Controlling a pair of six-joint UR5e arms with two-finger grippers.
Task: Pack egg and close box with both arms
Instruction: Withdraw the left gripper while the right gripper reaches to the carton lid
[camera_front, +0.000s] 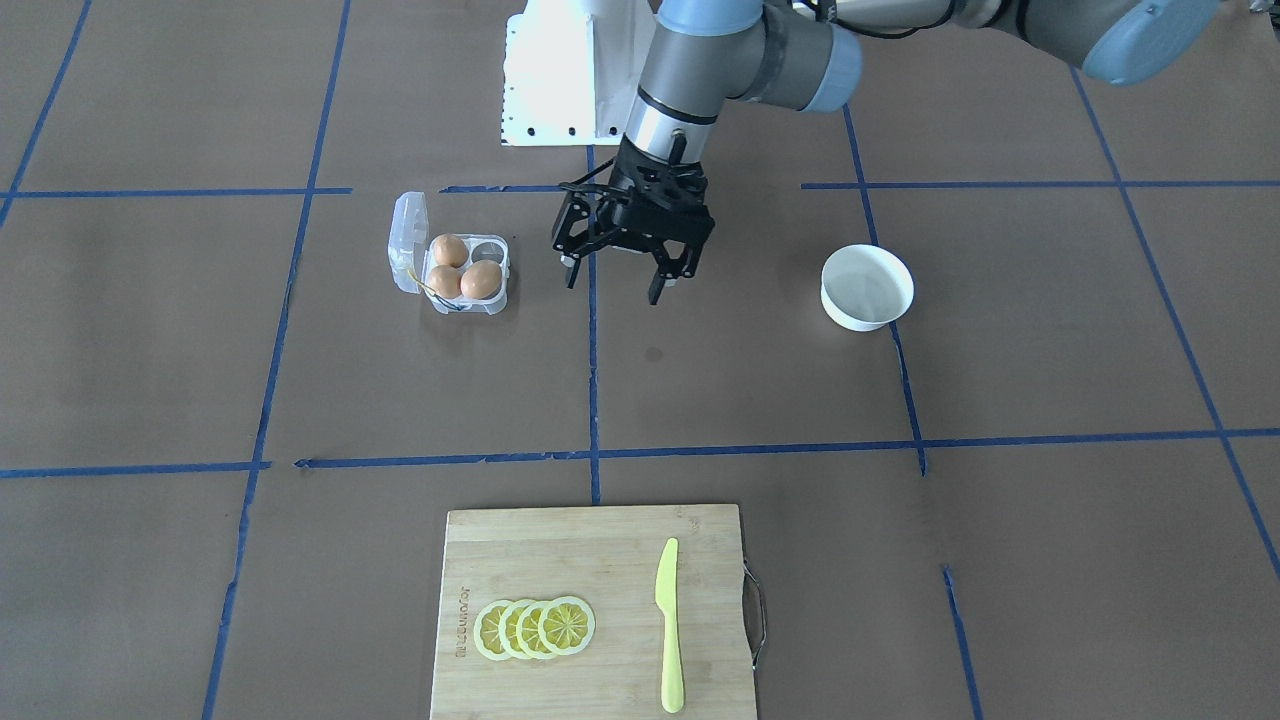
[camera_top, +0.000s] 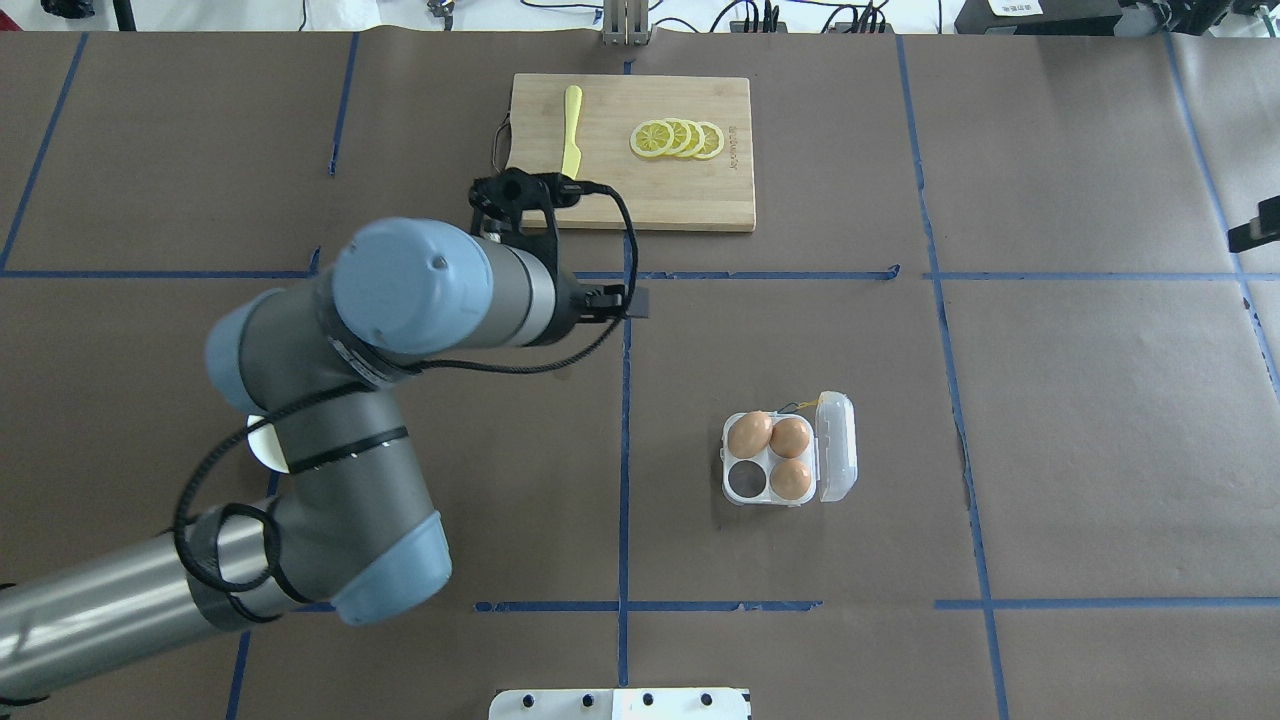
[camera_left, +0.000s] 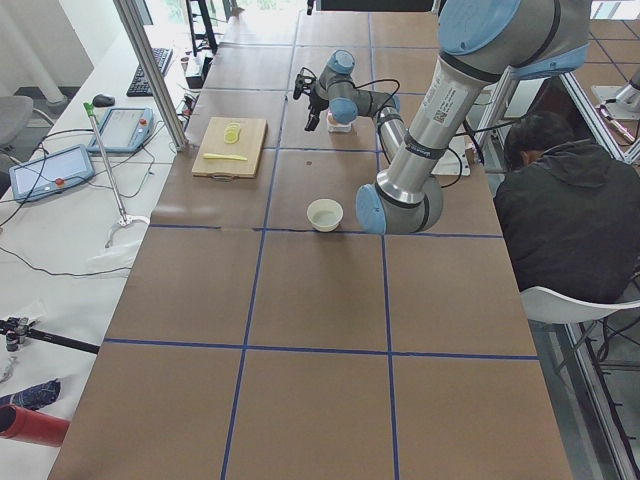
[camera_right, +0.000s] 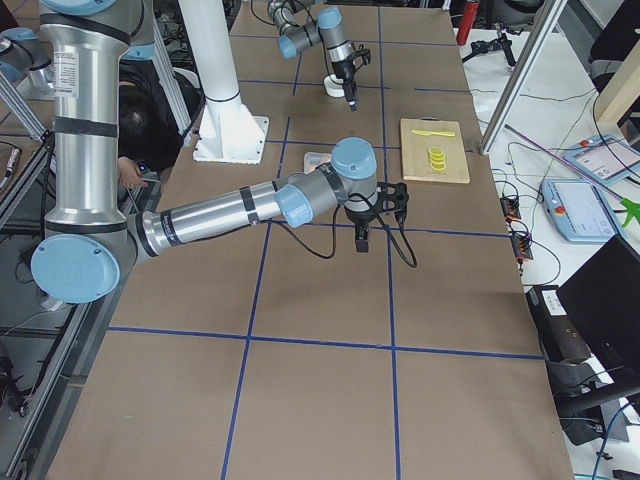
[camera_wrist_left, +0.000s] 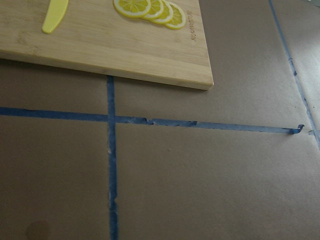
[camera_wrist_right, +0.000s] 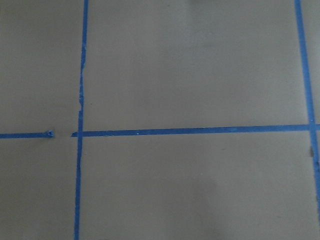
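The clear four-cell box (camera_front: 497, 301) lies open, its lid (camera_front: 407, 243) folded out to the side with yellow string (camera_front: 425, 285) beside it. Three orange-brown eggs sit in its cells (camera_front: 449, 250) (camera_front: 445, 282) (camera_front: 481, 280), and one cell (camera_front: 487, 247) is empty. The box also shows in the overhead view (camera_top: 728, 458). My left gripper (camera_front: 615, 285) hangs open and empty above the table, between the box and the white bowl (camera_front: 867, 287). My right gripper (camera_right: 362, 238) shows in the exterior right view, off to the side of the box. It is open.
The white bowl is empty. A wooden cutting board (camera_front: 595, 560) with lemon slices (camera_front: 535, 628) and a yellow knife (camera_front: 669, 625) lies on the operators' side. The white pedestal base (camera_front: 560, 80) stands behind the left gripper. A seated person (camera_left: 570, 220) is beside the table.
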